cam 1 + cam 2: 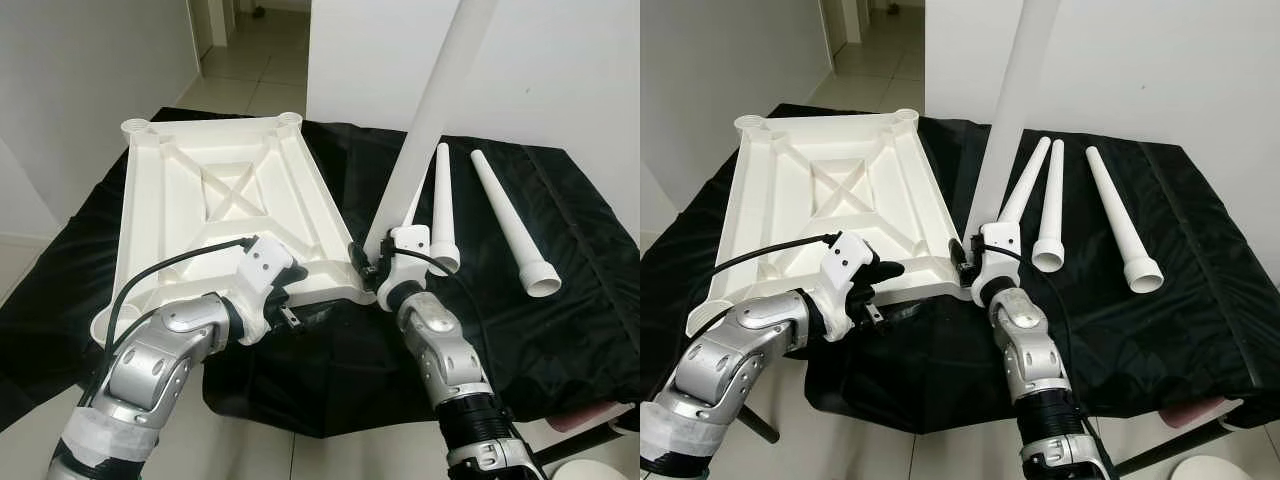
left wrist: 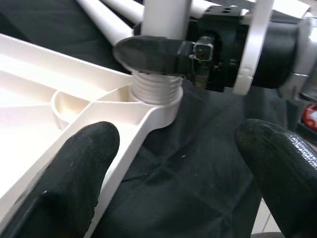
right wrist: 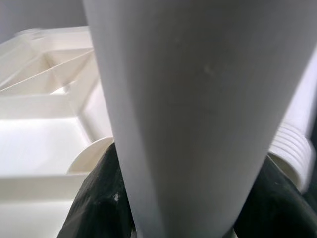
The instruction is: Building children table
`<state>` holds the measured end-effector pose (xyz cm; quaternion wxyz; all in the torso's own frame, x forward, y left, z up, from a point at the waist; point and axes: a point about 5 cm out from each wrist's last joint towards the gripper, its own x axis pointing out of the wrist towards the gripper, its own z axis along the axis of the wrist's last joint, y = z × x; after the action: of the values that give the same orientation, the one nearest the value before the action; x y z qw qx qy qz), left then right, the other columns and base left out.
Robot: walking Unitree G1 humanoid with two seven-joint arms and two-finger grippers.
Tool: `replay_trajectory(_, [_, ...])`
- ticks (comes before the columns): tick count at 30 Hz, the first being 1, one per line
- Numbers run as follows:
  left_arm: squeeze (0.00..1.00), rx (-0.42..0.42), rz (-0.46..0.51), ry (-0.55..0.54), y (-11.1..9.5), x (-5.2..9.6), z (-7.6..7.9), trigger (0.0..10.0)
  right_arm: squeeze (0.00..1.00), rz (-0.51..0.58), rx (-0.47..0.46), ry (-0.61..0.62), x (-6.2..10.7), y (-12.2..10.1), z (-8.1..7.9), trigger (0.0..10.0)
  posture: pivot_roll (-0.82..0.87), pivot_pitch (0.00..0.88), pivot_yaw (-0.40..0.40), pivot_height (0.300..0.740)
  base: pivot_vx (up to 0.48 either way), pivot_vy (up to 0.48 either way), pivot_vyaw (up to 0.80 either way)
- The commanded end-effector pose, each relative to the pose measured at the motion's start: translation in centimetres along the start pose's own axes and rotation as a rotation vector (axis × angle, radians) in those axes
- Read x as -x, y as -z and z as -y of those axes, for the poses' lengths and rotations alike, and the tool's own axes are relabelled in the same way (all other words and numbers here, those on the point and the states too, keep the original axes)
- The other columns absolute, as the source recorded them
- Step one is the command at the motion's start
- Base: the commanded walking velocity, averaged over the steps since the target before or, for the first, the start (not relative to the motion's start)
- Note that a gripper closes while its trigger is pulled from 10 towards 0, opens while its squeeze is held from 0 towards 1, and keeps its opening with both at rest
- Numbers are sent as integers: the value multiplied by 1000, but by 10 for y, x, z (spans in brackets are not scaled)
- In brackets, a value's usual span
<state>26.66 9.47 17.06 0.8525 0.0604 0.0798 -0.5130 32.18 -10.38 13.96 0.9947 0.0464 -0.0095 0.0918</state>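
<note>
Tabletop, white moulded plastic, ribbed underside up [image 1: 215, 205]: laid on a black cloth [image 1: 1160, 320] over the work surface, at its left half, one corner socket [image 2: 157, 103] near the front edge. Right gripper [image 1: 372, 268]: clenched on a long white tapered plastic leg [image 1: 432, 110] just above its threaded end, held upright with the threads part-entered in that socket. Left gripper [image 2: 168, 163]: released, fingers [image 2: 81, 163] spread, one resting on the tabletop's front rim beside the socket, nothing grasped. Three further white tapered legs [image 1: 1118, 215] are lodged on the cloth toward its right edge. Handling, as judged: leg light, hollow, stiff, smooth and inclined to slip; best gripped low, near the thread. Tabletop rigid, best steadied at the rim.
</note>
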Motion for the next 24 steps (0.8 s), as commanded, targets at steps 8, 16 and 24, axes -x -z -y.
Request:
replay_trajectory(8, [0, -4, 3, 6, -1, -1, 3, 10000, 0, 25, -100, 154, 11, 1, -11, 10000, 60, 8, -36, 740, 0, 0, 0])
replay_trajectory(16, [0, -11, 4, 7, -2, -2, 2, 10000, 1000, 118, -102, 92, 13, -16, -8, 10000, 58, 0, -34, 740, 0, 0, 0])
replay_trajectory(24, [0, -15, 1, 13, -2, -2, 2, 10000, 0, 120, -62, -81, 14, -25, 15, 10000, 55, 0, -31, 740, 0, 0, 0])
